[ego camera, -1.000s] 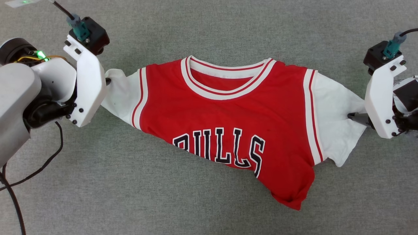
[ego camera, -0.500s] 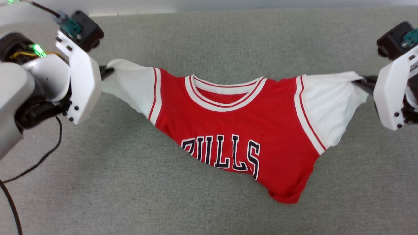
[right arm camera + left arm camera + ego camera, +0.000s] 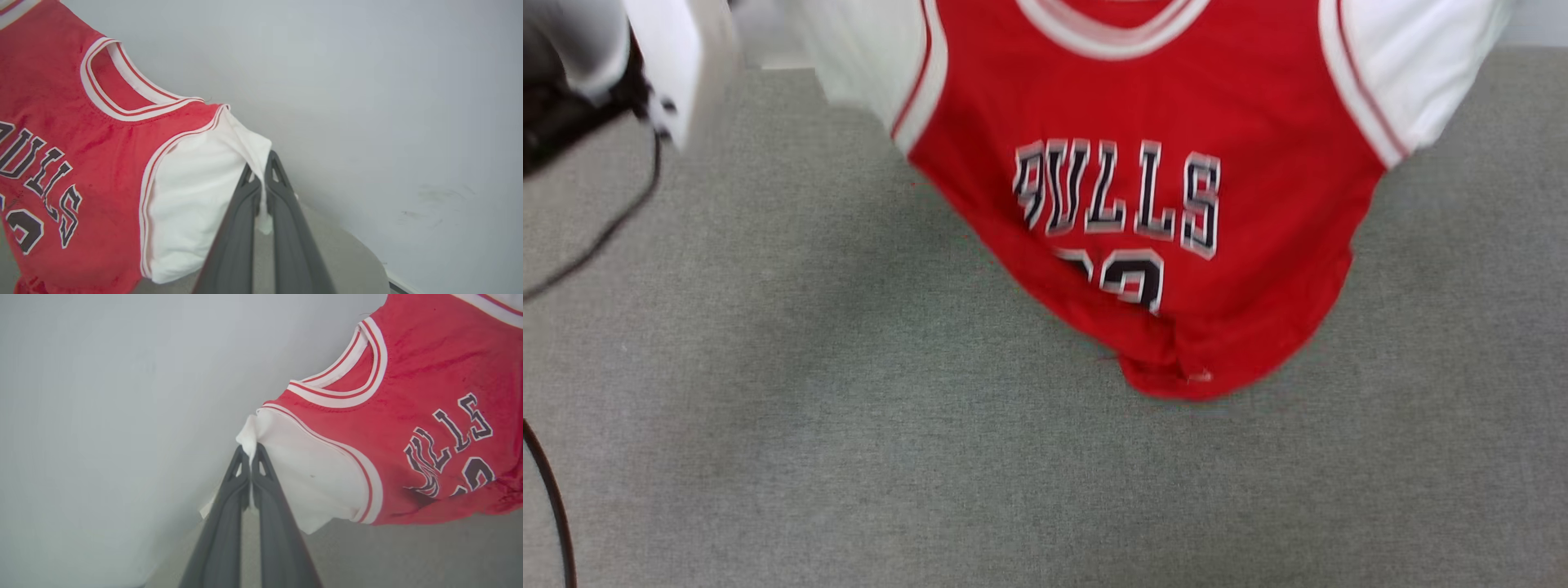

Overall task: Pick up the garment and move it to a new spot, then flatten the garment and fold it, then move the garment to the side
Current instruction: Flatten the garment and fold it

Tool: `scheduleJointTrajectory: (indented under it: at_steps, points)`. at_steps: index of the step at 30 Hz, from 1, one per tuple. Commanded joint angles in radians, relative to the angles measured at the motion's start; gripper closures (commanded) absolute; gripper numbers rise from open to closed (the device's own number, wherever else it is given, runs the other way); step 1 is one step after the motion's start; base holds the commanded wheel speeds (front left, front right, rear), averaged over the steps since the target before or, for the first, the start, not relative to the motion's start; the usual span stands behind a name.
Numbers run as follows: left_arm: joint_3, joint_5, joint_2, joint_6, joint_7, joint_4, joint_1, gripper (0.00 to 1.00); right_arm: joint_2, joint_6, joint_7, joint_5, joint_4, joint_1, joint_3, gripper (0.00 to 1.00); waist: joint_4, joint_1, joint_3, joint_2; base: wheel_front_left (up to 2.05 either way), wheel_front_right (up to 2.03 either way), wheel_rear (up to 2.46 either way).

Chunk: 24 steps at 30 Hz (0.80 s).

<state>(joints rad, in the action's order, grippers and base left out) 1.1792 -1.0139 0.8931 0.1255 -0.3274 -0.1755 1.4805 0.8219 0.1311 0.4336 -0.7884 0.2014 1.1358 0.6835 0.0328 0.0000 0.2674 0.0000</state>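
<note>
The garment (image 3: pixel 1143 98), a red jersey with white short sleeves, hangs in the air above the grey table (image 3: pixel 849 457), front towards the head camera. Its crumpled bottom hem (image 3: pixel 1192 371) hangs low over the cloth; whether it touches I cannot tell. In the left wrist view my left gripper (image 3: pixel 250 451) is shut on the edge of one white sleeve (image 3: pixel 310 477). My right gripper (image 3: pixel 261 165) pinches the other white sleeve (image 3: pixel 196 196) in the right wrist view. The jersey (image 3: pixel 425 412) stretches between them, collar (image 3: pixel 118 94) uppermost.
A pale wall (image 3: pixel 102 416) stands behind the lifted shirt. Part of my left arm's white housing (image 3: pixel 686 65) and a black cable (image 3: pixel 596 237) show at the upper left of the head view. Another cable (image 3: pixel 551 506) runs down the left edge.
The right gripper shut on the right sleeve. Both arms raised the jersey off the table, so it now hangs and its number shows. The head view has shifted too.
</note>
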Motion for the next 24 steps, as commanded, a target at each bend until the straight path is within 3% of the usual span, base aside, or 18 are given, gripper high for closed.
scheduleJointTrajectory:
  at_steps: [1, 11, 17, 24]
  points:
    - [-0.013, 0.018, -0.009, -0.007, 0.011, -0.018, 0.030, 1.00, -0.017, -0.001, -0.017, 0.021, 0.012, 0.036, -0.007, 1.00, 0.002, 0.0000, 0.010, 0.0000, 0.00, 0.00, 0.00]
    - [-0.085, 0.101, -0.104, -0.018, 0.080, -0.175, 0.235, 1.00, -0.153, -0.001, -0.075, 0.179, 0.187, 0.356, -0.027, 1.00, -0.002, 0.0000, 0.117, 0.0000, 0.00, 0.00, 0.00]
    - [-0.138, 0.156, -0.161, -0.050, 0.178, -0.284, 0.355, 1.00, -0.242, -0.001, -0.133, 0.273, 0.330, 0.542, -0.054, 1.00, 0.009, 0.0000, 0.198, 0.0000, 0.00, 0.00, 0.00]
    - [-0.164, 0.201, -0.221, -0.036, 0.254, -0.419, 0.491, 1.00, -0.322, -0.001, -0.196, 0.349, 0.461, 0.740, -0.062, 1.00, 0.018, 0.0000, 0.255, 0.0000, 0.00, 0.00, 0.00]
